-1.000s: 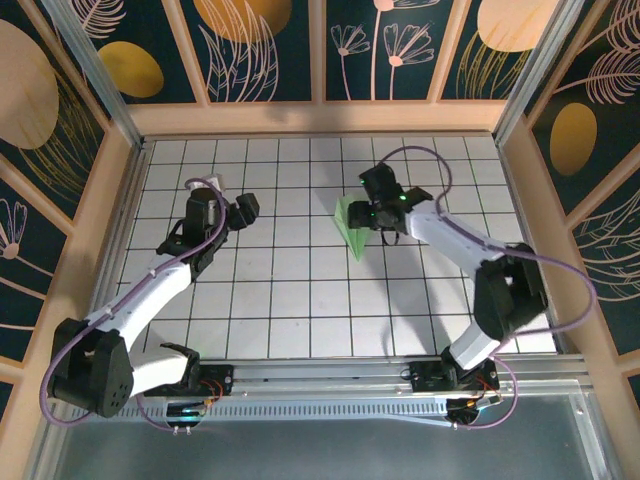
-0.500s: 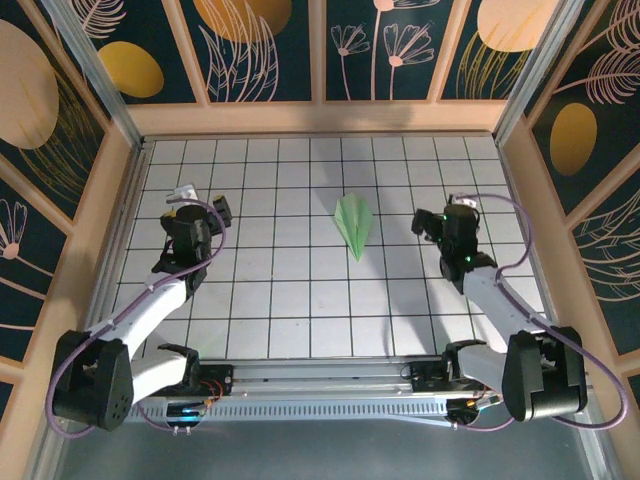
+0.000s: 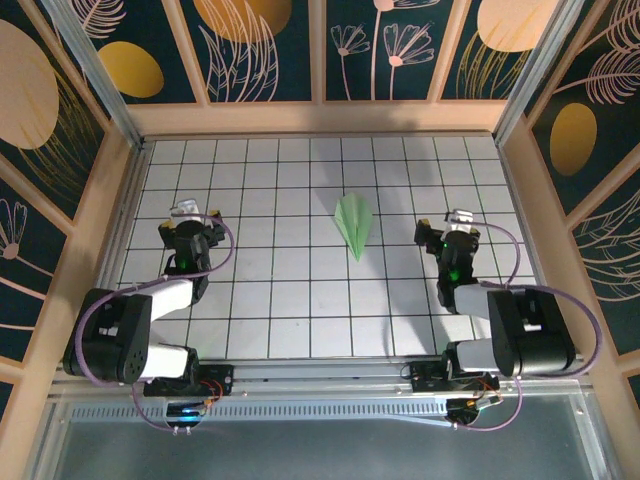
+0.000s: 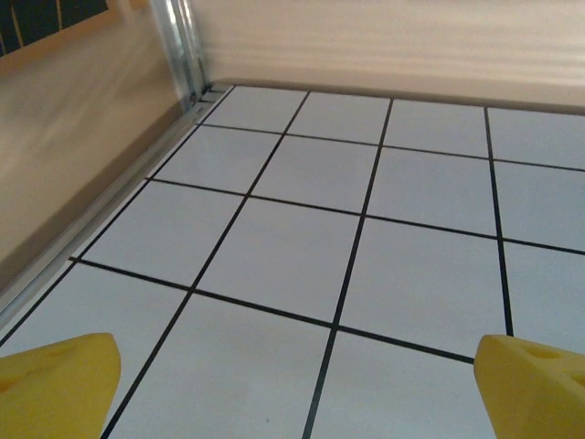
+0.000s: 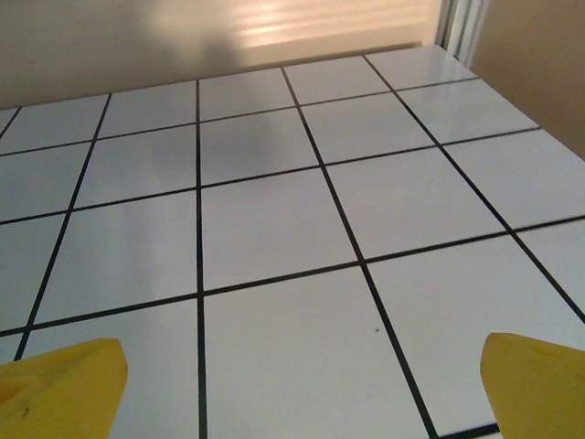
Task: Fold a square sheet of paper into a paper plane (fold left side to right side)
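The paper plane (image 3: 354, 223), a slim pale-green creased dart, lies flat on the white grid table in the top view, its tip pointing toward the arms. Far to its left my left gripper (image 3: 190, 222) stands open, its yellow fingertips (image 4: 57, 384) wide apart over bare tiles. About two tiles to the right of the dart my right gripper (image 3: 448, 228) is open too, its yellow fingertips (image 5: 59, 389) spread with nothing between them. Neither gripper touches the paper.
Wooden walls (image 3: 310, 117) ring the white grid table (image 3: 290, 300). A metal rail (image 4: 183, 55) stands at the far left corner in the left wrist view. Both arms are folded back near their bases.
Both arms pulled back from the middle toward their own sides. The right gripper, right at the paper a second ago, is away from it; the plane lies alone and flat.
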Controlling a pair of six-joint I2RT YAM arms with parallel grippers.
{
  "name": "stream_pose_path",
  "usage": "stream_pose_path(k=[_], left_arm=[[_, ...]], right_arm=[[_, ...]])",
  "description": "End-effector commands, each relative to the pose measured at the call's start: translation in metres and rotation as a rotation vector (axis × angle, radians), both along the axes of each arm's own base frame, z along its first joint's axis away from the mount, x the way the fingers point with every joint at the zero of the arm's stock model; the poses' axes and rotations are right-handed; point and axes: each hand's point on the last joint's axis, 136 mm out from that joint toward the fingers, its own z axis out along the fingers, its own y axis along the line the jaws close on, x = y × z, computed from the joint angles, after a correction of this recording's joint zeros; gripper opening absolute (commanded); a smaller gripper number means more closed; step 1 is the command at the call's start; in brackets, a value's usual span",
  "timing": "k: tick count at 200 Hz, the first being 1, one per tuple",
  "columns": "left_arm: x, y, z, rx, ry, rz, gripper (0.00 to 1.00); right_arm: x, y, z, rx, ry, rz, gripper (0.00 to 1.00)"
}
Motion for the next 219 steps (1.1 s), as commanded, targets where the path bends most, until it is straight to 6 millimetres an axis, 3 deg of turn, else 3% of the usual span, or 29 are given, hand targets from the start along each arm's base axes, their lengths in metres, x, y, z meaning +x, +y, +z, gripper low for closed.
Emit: stream_pose_path(k=[1, 49, 82, 219], left_arm=[[0.009, -0.003, 0.022, 0.035, -0.123, -0.054, 0.99], [0.004, 0.003, 0.019, 0.004, -0.196, -0.106, 0.99], [-0.004, 0.007, 0.015, -0.028, -0.237, -0.125, 0.99], [-0.001, 0.006, 0.012, -0.026, -0.217, -0.135, 0.99]], right_arm=[[0.009, 0.002, 0.045, -0.058, -0.217, 0.034, 0.99], [-0.004, -0.011, 0.033, 0.008, -0.276, 0.041, 0.99], [0.015, -0.017, 0.021, 0.057, -0.193, 0.054, 0.99], [0.015, -0.012, 0.022, 0.043, -0.196, 0.07, 0.99]])
